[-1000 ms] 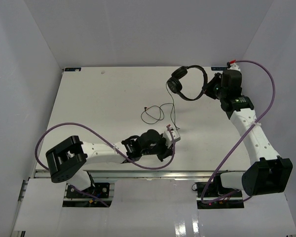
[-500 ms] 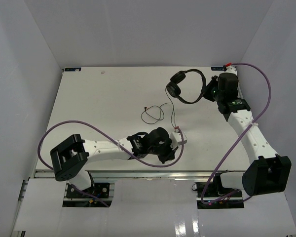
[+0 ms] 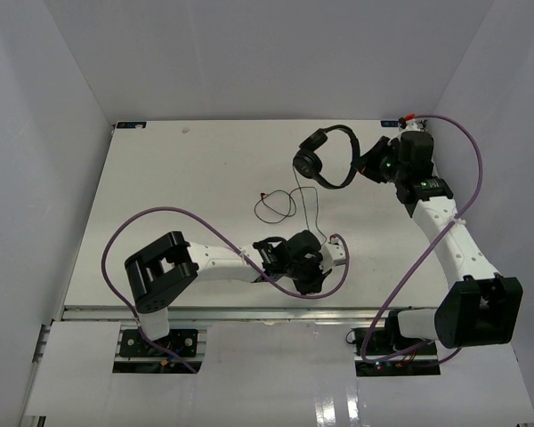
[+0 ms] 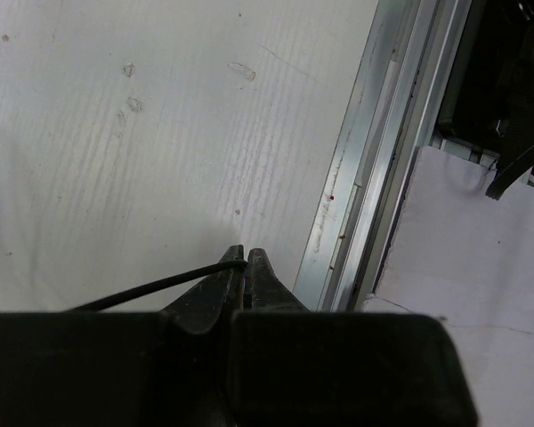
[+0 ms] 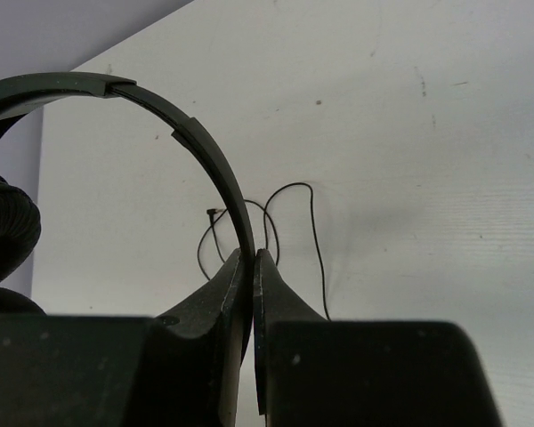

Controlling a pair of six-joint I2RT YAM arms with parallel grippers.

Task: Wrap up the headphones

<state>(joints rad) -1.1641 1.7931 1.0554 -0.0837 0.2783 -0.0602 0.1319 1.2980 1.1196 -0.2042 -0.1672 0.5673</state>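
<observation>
- The left gripper (image 4: 245, 260) is pinched shut on the thin cable (image 4: 151, 286), which enters its tips from the side — the edge of the table (image 4: 116, 133) lies just ahead.
- Between the two grippers the cable runs nearly straight, with its free end in loose loops off to the side. It looks light, limp and likely slippery, so pinch it firmly and pull gently.
- The right gripper (image 5: 250, 258) is clamped on the headband (image 5: 200, 142) of the headphones (image 3: 325, 153), seemingly lifted off the table. The earcups (image 3: 306, 165) sit beyond its tips — the stiff band is the sound hold.
</observation>
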